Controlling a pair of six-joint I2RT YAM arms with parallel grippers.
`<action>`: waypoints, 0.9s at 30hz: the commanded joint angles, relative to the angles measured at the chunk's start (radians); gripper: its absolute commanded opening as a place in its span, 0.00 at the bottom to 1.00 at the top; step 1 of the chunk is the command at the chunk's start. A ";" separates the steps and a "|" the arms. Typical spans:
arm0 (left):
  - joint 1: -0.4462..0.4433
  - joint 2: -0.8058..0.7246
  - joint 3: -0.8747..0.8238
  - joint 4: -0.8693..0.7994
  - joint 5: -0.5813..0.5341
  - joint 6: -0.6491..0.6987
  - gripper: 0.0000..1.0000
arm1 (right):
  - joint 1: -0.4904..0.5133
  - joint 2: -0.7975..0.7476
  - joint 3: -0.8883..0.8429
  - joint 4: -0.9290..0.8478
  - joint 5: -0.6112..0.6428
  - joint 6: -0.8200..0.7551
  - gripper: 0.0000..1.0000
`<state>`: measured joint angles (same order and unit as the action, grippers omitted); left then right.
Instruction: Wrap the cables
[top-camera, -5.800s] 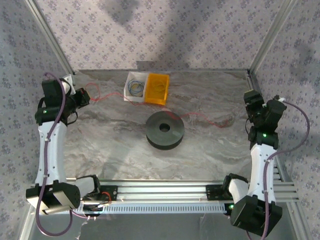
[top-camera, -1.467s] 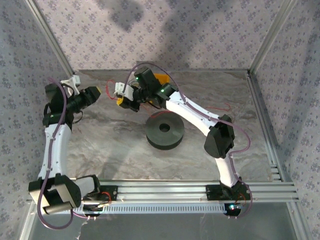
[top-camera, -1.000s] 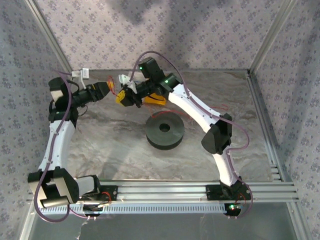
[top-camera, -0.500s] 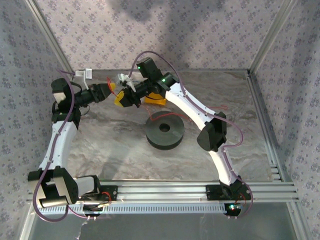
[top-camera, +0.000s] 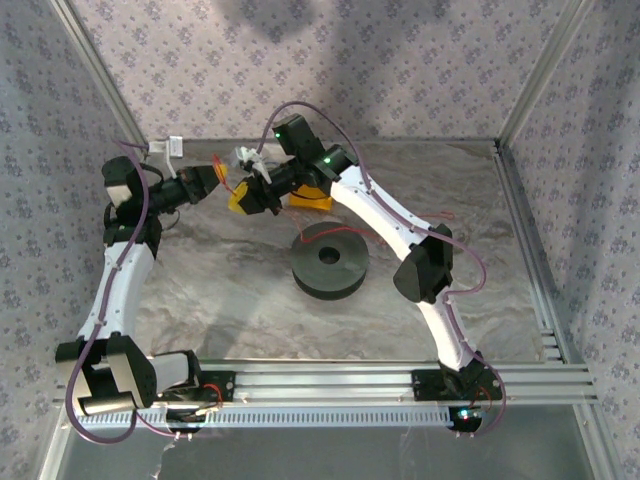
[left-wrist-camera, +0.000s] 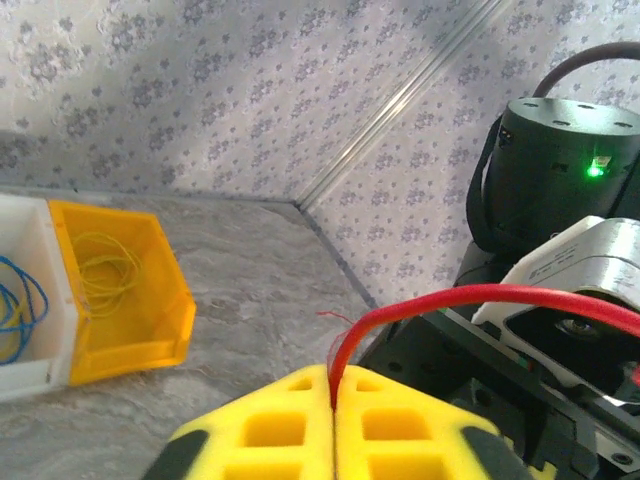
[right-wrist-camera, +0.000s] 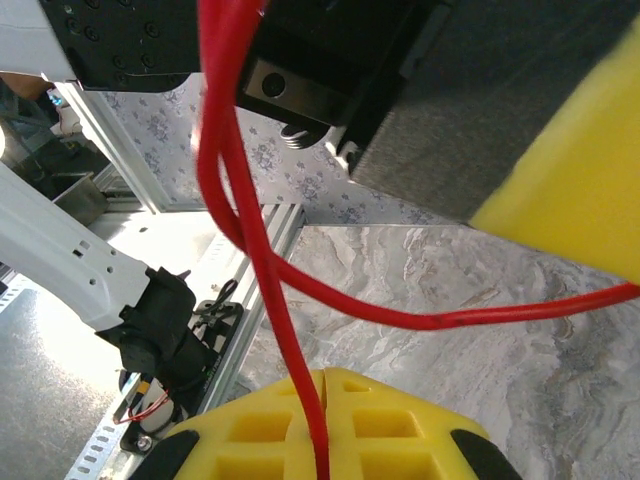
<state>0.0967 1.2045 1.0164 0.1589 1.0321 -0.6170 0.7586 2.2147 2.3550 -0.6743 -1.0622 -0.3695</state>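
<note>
cables (left-wrist-camera: 470, 295) pinched by left tool (left-wrist-camera: 333, 388) up close; overhead adds spool (top-camera: 330, 260).

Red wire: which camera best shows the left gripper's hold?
Left wrist: the red wire runs into the shut left gripper. Right wrist shows the wire looping into the right gripper; top view, a faint strand.

Floral-papered walls (top-camera: 420, 70), grey marbled tabletop (top-camera: 220, 290)

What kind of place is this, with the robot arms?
Probably a robot lab's test booth. The left arm and right arm are bolted to a metal rail, and there's a yellow bin of wire and a red cable to practise on.
</note>
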 joint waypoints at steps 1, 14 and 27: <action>-0.003 -0.003 0.021 -0.015 -0.007 0.037 0.00 | -0.005 0.009 0.041 -0.022 -0.006 0.015 0.00; 0.018 -0.011 0.195 -0.561 -0.159 0.421 0.00 | -0.034 -0.032 0.041 -0.080 0.074 0.006 0.00; 0.017 0.042 0.334 -0.924 -0.605 0.628 0.00 | -0.050 -0.114 -0.026 -0.094 0.255 -0.042 0.00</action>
<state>0.1043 1.2301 1.3151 -0.6315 0.6056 -0.0765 0.7307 2.1853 2.3318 -0.7486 -0.8806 -0.3870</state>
